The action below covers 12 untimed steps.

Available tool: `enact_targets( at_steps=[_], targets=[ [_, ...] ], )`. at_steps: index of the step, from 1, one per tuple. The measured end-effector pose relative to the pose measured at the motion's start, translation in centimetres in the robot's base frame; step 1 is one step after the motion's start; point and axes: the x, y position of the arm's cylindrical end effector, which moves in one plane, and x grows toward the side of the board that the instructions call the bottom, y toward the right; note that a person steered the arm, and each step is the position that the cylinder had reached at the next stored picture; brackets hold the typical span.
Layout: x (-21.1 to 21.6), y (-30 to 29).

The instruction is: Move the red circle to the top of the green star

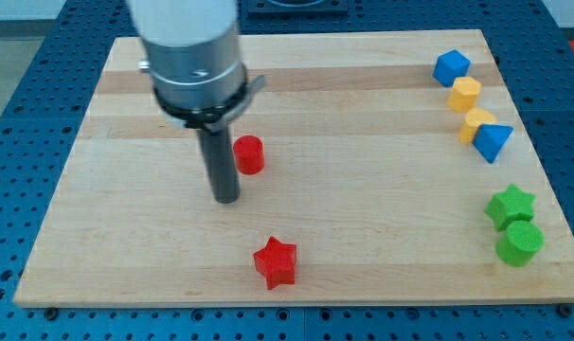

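Contact is set up from the view's left: my tip (227, 199) is placed just beside the red circle (249, 154), so it can be pushed right toward the green star (510, 206); no gripper is fitted.

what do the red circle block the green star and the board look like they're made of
The small red circle block and the green star block look like matte moulded or printed plastic: flat uniform colour, soft sheen. The pale board looks like unvarnished wood, with lengthwise grain and plank seams. My tip sits just left of the red circle.

arm housing (188, 47): cut off at top edge | red circle (249, 154): left side part hidden (behind rod)
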Motion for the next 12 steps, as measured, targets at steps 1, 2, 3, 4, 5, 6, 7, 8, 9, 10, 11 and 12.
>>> enact_targets(
  at_steps=[1,2,3,4,5,6,7,8,9,10,11,12],
  targets=[
    [-4.4,-0.9],
    [-4.9,-0.9],
    [-6.0,-0.8],
    [-6.0,-0.8],
    [-5.6,-0.8],
    [-5.6,-0.8],
    [-5.6,3.3],
    [-5.7,19.1],
    [-5.5,25.1],
    [-4.2,27.2],
    [-4.2,27.2],
    [-3.6,28.5]
  ],
)
